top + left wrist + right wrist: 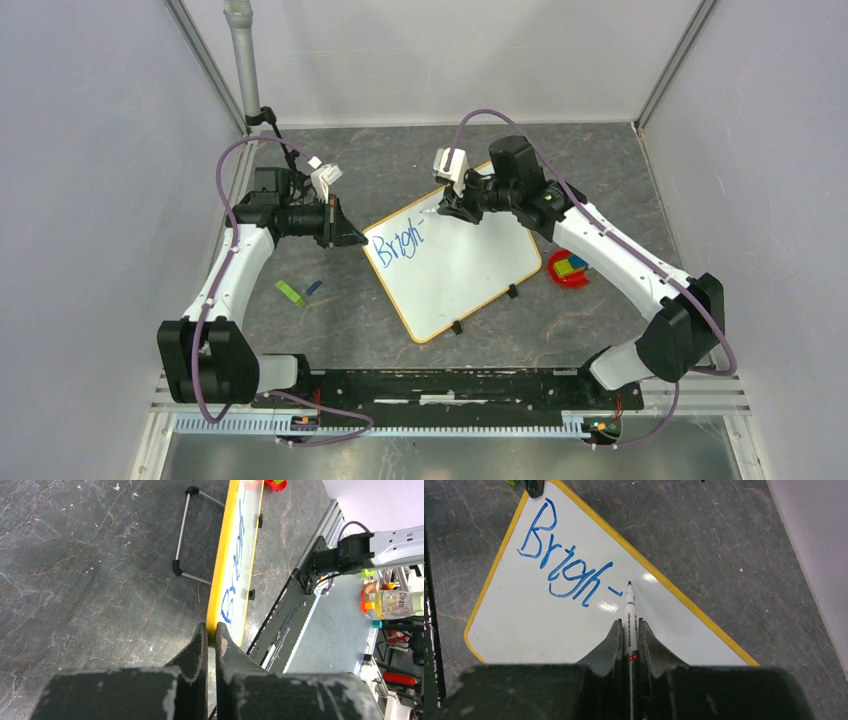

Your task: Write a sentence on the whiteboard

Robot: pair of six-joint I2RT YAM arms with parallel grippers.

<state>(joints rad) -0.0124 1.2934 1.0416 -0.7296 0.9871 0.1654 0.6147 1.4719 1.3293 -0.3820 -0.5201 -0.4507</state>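
Observation:
The whiteboard (455, 270) lies tilted mid-table, white with a yellow frame and black clip feet. The sentence (395, 243) reads "Brigh" plus a short dash in blue; it also shows in the right wrist view (566, 565). My left gripper (211, 632) is shut on the whiteboard's yellow edge (220, 595) at its left corner. My right gripper (630, 627) is shut on a white marker (629, 615); its blue tip sits on the board just right of the dash. In the top view the right gripper (447, 208) is over the board's upper part.
A green object and a small blue cap (300, 291) lie left of the board. A red dish with coloured blocks (568, 269) sits to its right. A wire stand (181, 540) lies on the dark table behind the board. Grey walls close three sides.

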